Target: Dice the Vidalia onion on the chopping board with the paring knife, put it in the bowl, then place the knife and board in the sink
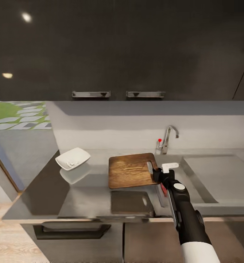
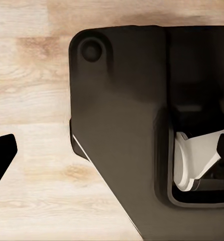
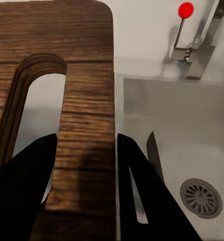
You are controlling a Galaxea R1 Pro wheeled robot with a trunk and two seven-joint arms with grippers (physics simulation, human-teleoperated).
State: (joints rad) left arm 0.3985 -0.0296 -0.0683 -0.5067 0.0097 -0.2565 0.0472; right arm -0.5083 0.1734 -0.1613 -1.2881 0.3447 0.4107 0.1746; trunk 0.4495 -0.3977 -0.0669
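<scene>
Right gripper [image 3: 84, 170] clamps the handle-slot end of the dark brown wooden chopping board [image 1: 131, 170], one finger through the slot, one on the outer edge. Board hangs tilted above the grey countertop [image 1: 85, 197], beside the steel sink [image 3: 192, 150]. White squarish bowl [image 1: 73, 159] sits well apart. Left claw state: cannot tell.

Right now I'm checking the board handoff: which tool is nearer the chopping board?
Right. The right tool straddles the chopping board at its slot end; the left tool looks down at wooden floor, away from the board.
</scene>
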